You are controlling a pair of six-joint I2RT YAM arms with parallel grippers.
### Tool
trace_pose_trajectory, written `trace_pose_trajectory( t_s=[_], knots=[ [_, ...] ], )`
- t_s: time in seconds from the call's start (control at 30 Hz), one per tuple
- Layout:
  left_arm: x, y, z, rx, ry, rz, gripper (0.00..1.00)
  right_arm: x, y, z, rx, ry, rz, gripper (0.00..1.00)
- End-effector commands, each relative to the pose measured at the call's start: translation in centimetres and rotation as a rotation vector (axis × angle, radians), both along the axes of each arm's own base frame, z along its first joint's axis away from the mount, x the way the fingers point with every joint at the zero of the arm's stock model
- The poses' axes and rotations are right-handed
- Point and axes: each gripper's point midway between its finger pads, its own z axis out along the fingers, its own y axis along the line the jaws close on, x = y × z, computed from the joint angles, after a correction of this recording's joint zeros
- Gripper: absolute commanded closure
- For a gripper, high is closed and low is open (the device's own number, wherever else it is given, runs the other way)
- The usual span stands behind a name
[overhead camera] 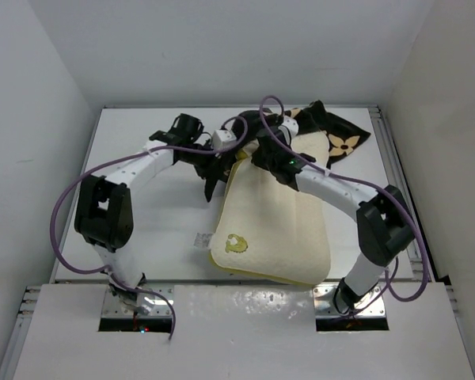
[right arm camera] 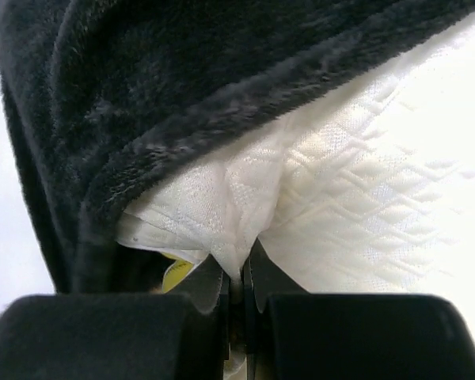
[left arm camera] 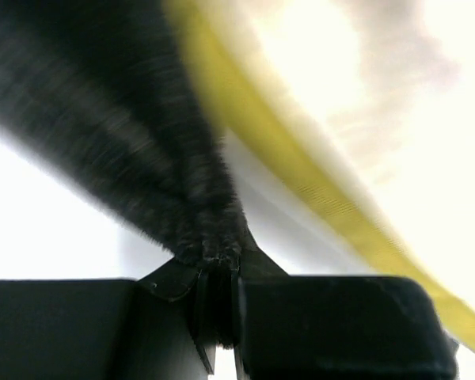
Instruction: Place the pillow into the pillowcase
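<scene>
We see the pillowcase (right arm camera: 182, 87) as black plush cloth, fuzzy and matt. The pillow (right arm camera: 380, 198) wears white quilted fabric with a diamond pattern, and we find the table (overhead camera: 150, 237) smooth and white.

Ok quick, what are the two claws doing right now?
Left gripper: shut on the pillowcase.
Right gripper: shut on the pillow.

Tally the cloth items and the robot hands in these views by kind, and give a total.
pillow: 1
pillowcase: 1
robot hands: 2 (left hand shut on the pillowcase, right hand shut on the pillow)
Total: 4
</scene>
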Motion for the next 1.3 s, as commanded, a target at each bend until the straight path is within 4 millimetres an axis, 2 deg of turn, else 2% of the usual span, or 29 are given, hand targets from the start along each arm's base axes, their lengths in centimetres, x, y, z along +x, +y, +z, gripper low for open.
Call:
trace_pose_trajectory(
  t_s=[0.0,0.07,0.1,0.2,0.23,0.27,0.3,0.33,0.37,0.4,0.43,0.47,0.5,0.53,0.57,0.6,0.63,0.67,0.7,0.73,0.77,0.8,0.83,0.9,0.93,0.97,1.0,1.17,1.27],
  knots=[
    [-3.7,-1.8,1.5,0.021,-0.021,-0.204,1.0,3.5,2.8,5.3,0.12,-0.166,-0.059,1.0],
    [-4.8,-2.0,1.4,0.015,-0.01,-0.248,1.0,3.0,3.9,3.4,0.082,-0.122,-0.024,1.0],
    [-5.1,-1.9,1.3,0.013,0.005,-0.25,1.0,2.7,4.2,1.1,0.039,-0.057,0.005,1.0],
    [-4.7,-0.1,1.5,0.021,0.021,-0.201,0.74,0.8,4.4,-1.8,-0.02,0.07,0.121,0.36],
    [-4.4,0.6,1.5,0.03,0.023,-0.178,0.53,0.1,4.2,-1.5,-0.038,0.07,0.17,0.23],
    [-3.5,1.9,2.2,0.029,0.012,-0.138,0.45,-0.7,4.1,-1.3,-0.034,0.08,0.209,0.1],
    [-3.2,2.9,2.4,0.032,0.014,-0.114,0.36,-1.9,3.2,-2.2,-0.059,0.093,0.236,0.06],
    [-2.0,4.3,3.7,0.023,-0.012,-0.064,0.18,-2.8,2.8,0.3,-0.049,0.037,0.306,0.03],
    [-1.3,4.8,4.4,0.018,-0.032,-0.043,0.16,-3.5,2.3,1.1,-0.043,0.015,0.335,0.02],
    [-0.7,5.4,5.1,0.018,-0.046,-0.019,0.13,-5.0,1.5,0.3,-0.05,0.034,0.369,0.03],
    [0.4,5.7,7.1,0.008,-0.102,-0.001,0.07,-5.6,0.2,2.7,-0.041,-0.026,0.398,0.07],
    [1.1,6.0,8.1,-0.006,-0.121,0.027,0.06,-6.9,0.2,3.0,-0.013,-0.018,0.462,0.17],
    [2.0,5.9,9.5,-0.02,-0.164,0.039,0.06,-7.9,-0.9,2.5,-0.021,-0.004,0.467,0.66],
    [2.6,5.2,11.3,-0.046,-0.198,0.055,0.07,-7.8,-2.5,3.1,-0.023,-0.011,0.437,0.87],
    [3.6,4.4,12.7,-0.069,-0.256,0.06,0.15,-8.4,-4.2,4.3,-0.028,-0.025,0.405,0.98],
    [4.3,3.8,13.2,-0.053,-0.285,0.078,0.42,-8.6,-5.6,4.1,-0.039,-0.016,0.371,1.0],
    [4.8,1.1,13.7,-0.055,-0.288,0.073,0.98,-8.0,-7.8,3.9,-0.043,-0.004,0.303,0.97],
    [6.3,0.5,13.7,-0.007,-0.334,0.111,1.0,-8.1,-9.6,3.8,-0.057,0.003,0.249,0.67],
    [6.9,-0.9,13.5,0.014,-0.356,0.105,1.0,-7.7,-10.7,3.7,-0.051,0.014,0.202,0.48],
    [7.3,-4.0,12.7,0.035,-0.377,0.067,1.0,-7.0,-13.1,3.5,-0.042,0.028,0.127,0.35],
    [8.2,-5.5,12.8,0.04,-0.426,0.069,0.99,-6.5,-14.2,2.7,-0.028,0.056,0.093,0.22],
    [9.1,-6.3,12.3,0.079,-0.457,0.089,0.72,-6.2,-14.5,2.6,0.02,0.07,0.084,0.14],
    [9.2,-8.9,11.4,0.091,-0.481,0.06,0.58,-5.5,-16.3,2.2,0.053,0.087,0.028,0.08],
    [11.4,-10.7,11.8,0.115,-0.592,0.126,0.33,-4.1,-17.2,1.0,0.122,0.118,-0.002,0.07],
    [11.8,-12.6,10.5,0.132,-0.611,0.126,0.32,-3.5,-17.6,0.7,0.154,0.124,-0.002,0.08],
    [12.8,-13.8,11.3,0.111,-0.673,0.156,0.31,-2.5,-17.9,0.7,0.166,0.104,-0.01,0.1],
    [13.9,-14.6,10.3,0.158,-0.71,0.21,0.26,-1.8,-18.2,-0.9,0.174,0.134,-0.021,0.1],
    [18.2,-15.3,9.4,0.244,-0.88,0.355,0.26,1.8,-16.8,-2.9,0.209,0.109,0.067,0.1],
    [19.1,-15.2,7.3,0.277,-0.857,0.338,0.38,3.6,-16.3,-4.4,0.209,0.075,0.091,0.08]
  ],
)
